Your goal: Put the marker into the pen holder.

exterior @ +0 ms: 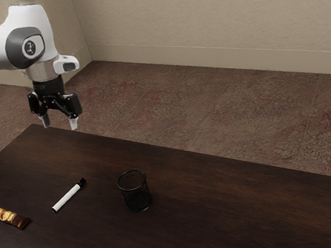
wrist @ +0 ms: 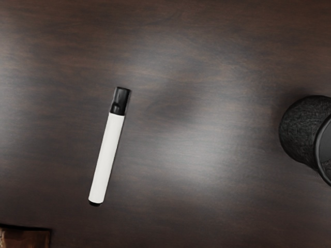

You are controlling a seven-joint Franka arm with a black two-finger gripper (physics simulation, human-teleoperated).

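The marker (exterior: 68,196) lies flat on the desk (exterior: 251,209), between the wrapped bar (exterior: 11,218) and the upright pen holder (exterior: 137,200). Above, the hand (exterior: 60,122) hangs released, fingers apart, empty. Gripped too near one end, the marker could swing crooked and tip the pen holder.

Tabletop (exterior: 222,213): dark wood, visibly grained, smooth, with a satin sheen. Marker (exterior: 66,197): smooth, apparently plastic; white barrel, glossy black cap. At the marker's three o'clock in the exterior view, pen holder (exterior: 138,202): black mesh, apparently metal, with a smooth rim. Toward its nine o'clock, wrapper (exterior: 9,218): shiny, film-like. Toward its one o'clock, beyond the tabletop, floor covering (exterior: 151,102): rough, matt, carpet-like.
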